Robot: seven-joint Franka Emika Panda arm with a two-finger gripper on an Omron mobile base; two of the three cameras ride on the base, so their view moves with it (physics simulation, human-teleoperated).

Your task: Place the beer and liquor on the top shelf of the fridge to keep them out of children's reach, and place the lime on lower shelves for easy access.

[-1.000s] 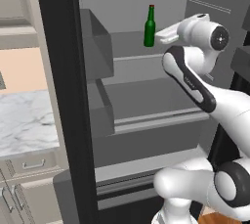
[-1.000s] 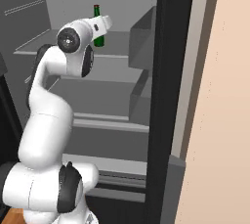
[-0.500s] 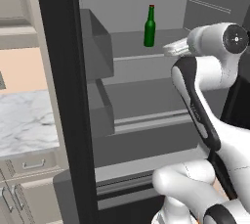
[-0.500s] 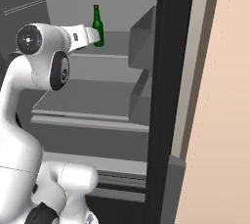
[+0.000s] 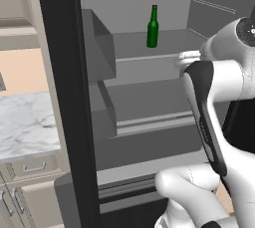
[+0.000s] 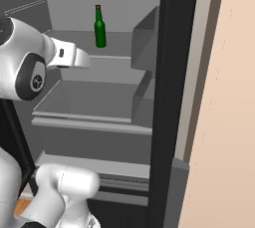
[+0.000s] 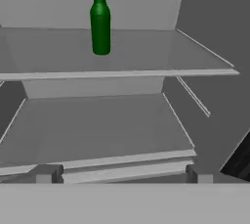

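Note:
The beer (image 5: pixel 153 27) (image 6: pixel 100 27) (image 7: pixel 100 20) is a slim green bottle with a red cap, standing upright and alone on the top shelf (image 5: pixel 172 40) (image 6: pixel 74 38) (image 7: pixel 171 54) of the open fridge (image 5: pixel 149 102). My gripper (image 5: pixel 182 60) (image 6: pixel 85 62) (image 7: pixel 122 174) hangs in front of the shelf edge, drawn back from the bottle and a little below it. It is open, and nothing sits between its fingertips (image 7: pixel 47 173). The liquor and the lime are out of view.
Grey lower shelves (image 7: pixel 97 130) lie below the top one. Door bins (image 5: pixel 99 48) (image 6: pixel 144 38) jut from the black door (image 5: pixel 67 102). A marble counter (image 5: pixel 25 127) with drawers (image 5: pixel 30 167) lies left; a beige wall (image 6: pixel 224 122) stands right.
The arm has pulled back out of the fridge and away from the beer, which stays upright on the top shelf. The gripper has stayed open.

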